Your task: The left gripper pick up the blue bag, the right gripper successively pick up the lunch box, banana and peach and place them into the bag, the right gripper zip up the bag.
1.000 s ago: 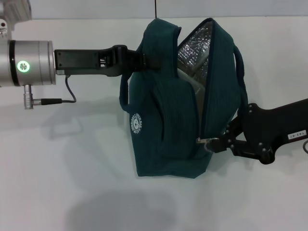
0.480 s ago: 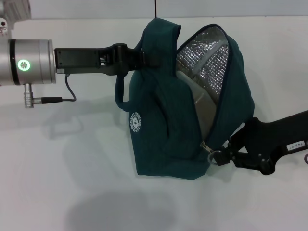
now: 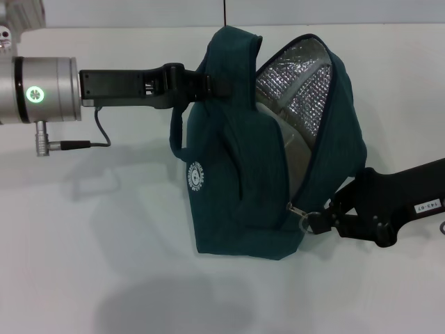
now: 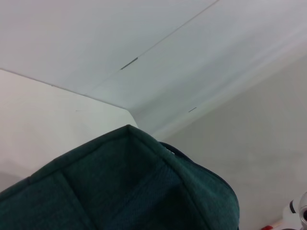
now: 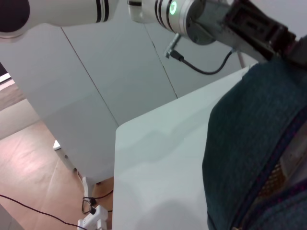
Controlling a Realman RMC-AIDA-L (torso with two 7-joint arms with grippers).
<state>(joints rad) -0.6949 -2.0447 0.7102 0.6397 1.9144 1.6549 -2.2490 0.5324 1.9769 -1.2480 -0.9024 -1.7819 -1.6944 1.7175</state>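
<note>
— Bag position, please?
— My left gripper (image 3: 206, 82) is clamped on the top of the blue bag (image 3: 229, 188) and holds it above the white table (image 3: 83, 264).
— And your right gripper (image 3: 311, 218)?
— Its fingers pinch the ring zipper pull (image 3: 304, 215) at the mouth's low end; silver lining (image 3: 299, 90) shows.

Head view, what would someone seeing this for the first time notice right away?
The blue bag hangs above the white table, its mouth gaping so the silver foil lining shows. The left tool holds it up by the top from the left side. The right tool sits at the ring zipper pull at the bag's lower right edge.
</note>
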